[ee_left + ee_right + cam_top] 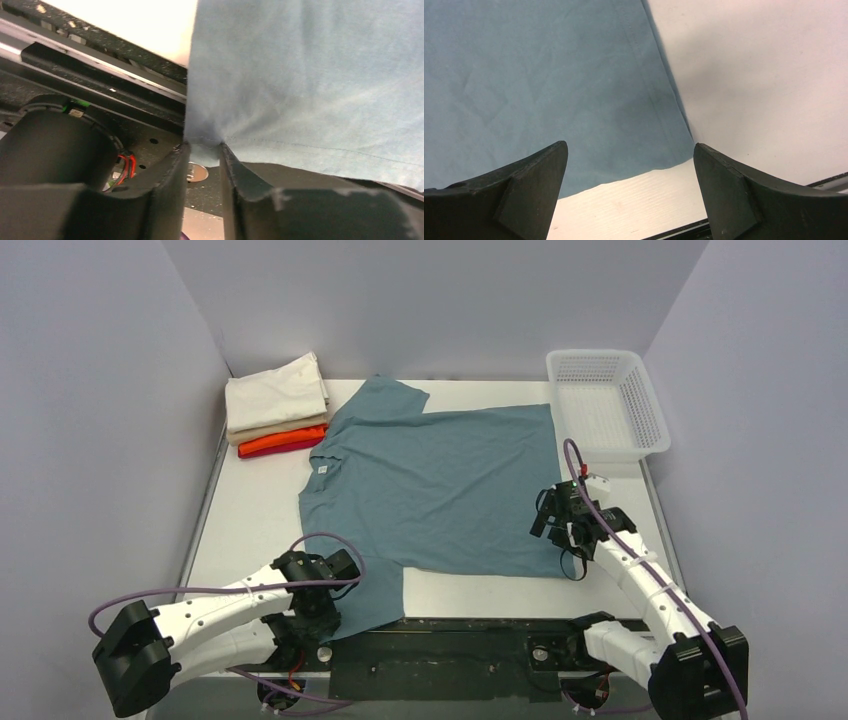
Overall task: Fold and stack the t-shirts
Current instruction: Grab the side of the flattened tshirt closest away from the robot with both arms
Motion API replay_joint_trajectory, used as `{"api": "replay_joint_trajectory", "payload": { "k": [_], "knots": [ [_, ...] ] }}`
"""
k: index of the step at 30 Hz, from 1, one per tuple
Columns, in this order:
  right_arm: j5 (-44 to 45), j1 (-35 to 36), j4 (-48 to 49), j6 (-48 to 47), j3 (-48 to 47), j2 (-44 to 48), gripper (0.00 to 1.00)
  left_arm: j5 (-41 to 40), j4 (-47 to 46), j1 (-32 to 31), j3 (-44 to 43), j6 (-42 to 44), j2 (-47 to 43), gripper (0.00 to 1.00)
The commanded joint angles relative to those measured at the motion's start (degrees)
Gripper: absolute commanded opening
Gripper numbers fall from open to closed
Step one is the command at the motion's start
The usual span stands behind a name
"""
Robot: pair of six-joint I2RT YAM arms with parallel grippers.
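The large teal-blue t-shirt (440,480) lies spread flat on the white table (260,520), collar to the left and hem to the right. Its near sleeve hangs over the front edge. My left gripper (328,620) is shut on that sleeve's hem; in the left wrist view the gripper (205,147) pinches the teal cloth (310,80). My right gripper (568,558) is open and empty just above the shirt's near right hem corner (676,157), which lies between its fingers (531,185). Cream (275,390), tan (262,430), orange (285,440) and red (275,451) shirts are stacked folded at the back left.
A white mesh basket (640,405) stands at the back right, just beyond the shirt's hem. The black base plate (460,645) and arm mounts run along the table's front edge. Grey walls close in the left, right and back.
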State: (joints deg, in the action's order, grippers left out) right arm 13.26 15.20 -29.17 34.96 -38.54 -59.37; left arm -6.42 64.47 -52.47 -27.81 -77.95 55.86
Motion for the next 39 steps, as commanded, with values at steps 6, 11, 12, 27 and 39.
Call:
{"api": "replay_joint_trajectory", "payload": {
  "k": [6, 11, 12, 27, 39],
  "knots": [
    [0.6, -1.7, -11.4, 1.3, 2.4, 7.0, 0.91, -1.1, -9.5, -0.3, 1.3, -2.1, 0.3, 0.00],
    [-1.2, -1.8, -15.4, 5.0, 4.0, 10.7, 0.91, -5.0, -7.6, -0.4, -2.5, -1.0, -2.3, 0.00],
    [-2.0, -1.8, -15.9, 6.1, 4.4, 11.3, 0.91, -5.5, -7.2, -0.4, -3.7, -0.9, -3.7, 0.00],
    [0.4, -1.7, -15.0, 19.3, 12.4, 15.9, 0.83, -7.5, -5.7, -0.3, -6.3, 0.6, -12.7, 0.00],
    [5.1, -1.8, 4.7, 24.2, 19.4, 6.9, 0.63, -7.2, -7.4, -0.2, -5.8, 2.5, -17.1, 0.00]
  ]
}}
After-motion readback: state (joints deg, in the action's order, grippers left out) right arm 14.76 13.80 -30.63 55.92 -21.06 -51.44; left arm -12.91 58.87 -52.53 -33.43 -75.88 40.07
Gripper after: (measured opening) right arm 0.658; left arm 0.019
